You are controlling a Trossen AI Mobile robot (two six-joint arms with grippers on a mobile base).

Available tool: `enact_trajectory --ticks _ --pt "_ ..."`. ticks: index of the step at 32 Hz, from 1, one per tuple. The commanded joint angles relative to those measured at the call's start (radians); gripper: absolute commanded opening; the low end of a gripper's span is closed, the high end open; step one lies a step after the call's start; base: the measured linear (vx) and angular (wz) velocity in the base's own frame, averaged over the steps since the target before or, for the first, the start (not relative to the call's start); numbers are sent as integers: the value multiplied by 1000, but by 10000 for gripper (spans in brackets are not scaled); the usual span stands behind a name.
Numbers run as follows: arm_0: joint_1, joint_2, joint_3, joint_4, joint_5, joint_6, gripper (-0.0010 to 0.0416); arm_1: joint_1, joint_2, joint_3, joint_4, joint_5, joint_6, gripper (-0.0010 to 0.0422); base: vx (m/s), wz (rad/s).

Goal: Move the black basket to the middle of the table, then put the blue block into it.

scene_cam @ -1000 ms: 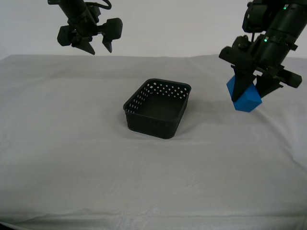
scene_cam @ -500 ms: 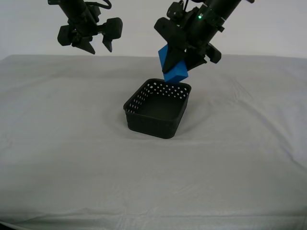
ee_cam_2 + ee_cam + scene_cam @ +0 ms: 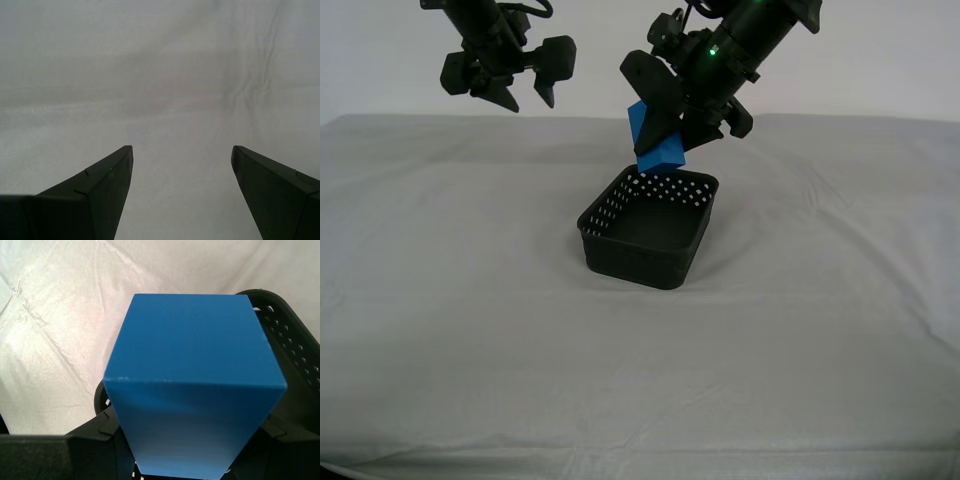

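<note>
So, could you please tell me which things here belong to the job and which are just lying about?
Job:
- blue block, held by my first gripper
- black basket
- table

Lying about:
- nothing; my second gripper hangs open, idle

Bright blue block [image 3: 658, 148], plain-faced; black basket [image 3: 648, 226], walls dotted with round holes; pale grey-white cloth on surface [image 3: 460, 300].
</note>
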Motion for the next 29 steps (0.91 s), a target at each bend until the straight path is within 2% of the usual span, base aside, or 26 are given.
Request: enact_trajectory --ticks 1,3,6,9,29 --pt "1 0 1 1 -2 8 237 0 0 0 1 2 4 270 0 0" --pt "2 0 1 0 -2 8 298 1 0 0 1 2 4 270 0 0" --pt "3 0 1 0 -2 10 355 0 0 0 2 2 4 270 0 0" --pt "7 0 1 0 -2 16 392 1 0 0 2 2 4 270 0 0" --pt "7 0 1 8 -2 16 387 0 0 0 1 2 4 270 0 0"
